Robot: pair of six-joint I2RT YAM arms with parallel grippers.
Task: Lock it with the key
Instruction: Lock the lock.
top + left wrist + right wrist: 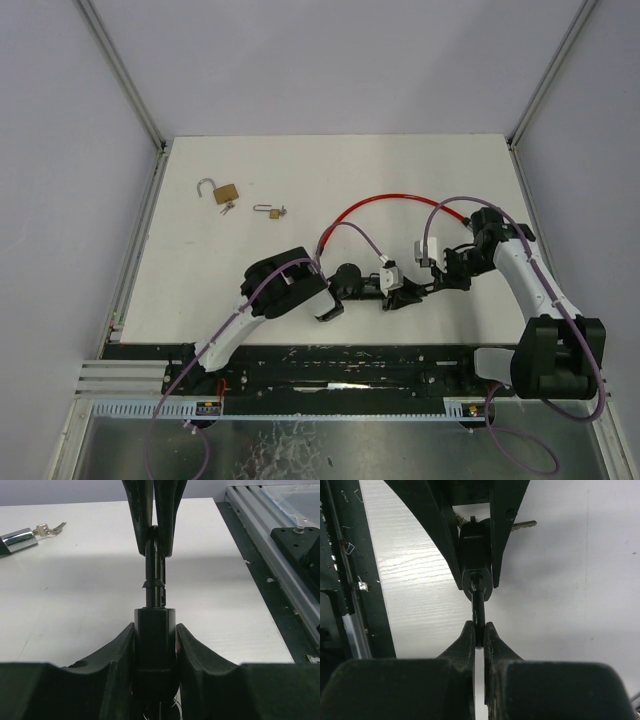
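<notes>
One black lock body (155, 645) sits at about 4 o'clock on the white table (250, 260), close to the near edge, lifted between the two arms. A thin black pin (155, 575) stands out of its end, with a small collar partway along. In the right wrist view a silver key (522, 526) pokes out at 2 o'clock from behind the body; I cannot tell whether it sits in a keyhole.

The left gripper (155, 630) has its jaws partly closed, one finger pressed on each flank of the body. The right gripper (479, 630) faces it, its jaws almost fully closed and pinching the free end of the pin.

From the overhead view, a red cable (385, 198) arcs across the table at 12 to 1 o'clock of the lock; its ends drop behind the arms, and where they join I cannot tell. A brass padlock (227, 191) with its shackle swung open lies at 10 o'clock, well apart, with keys (227, 207) just beside it. A smaller padlock (268, 211) lies between that one and the grippers. In the left wrist view a chrome lock (17, 537) with a bunch of keys attached lies at 10 o'clock.
</notes>
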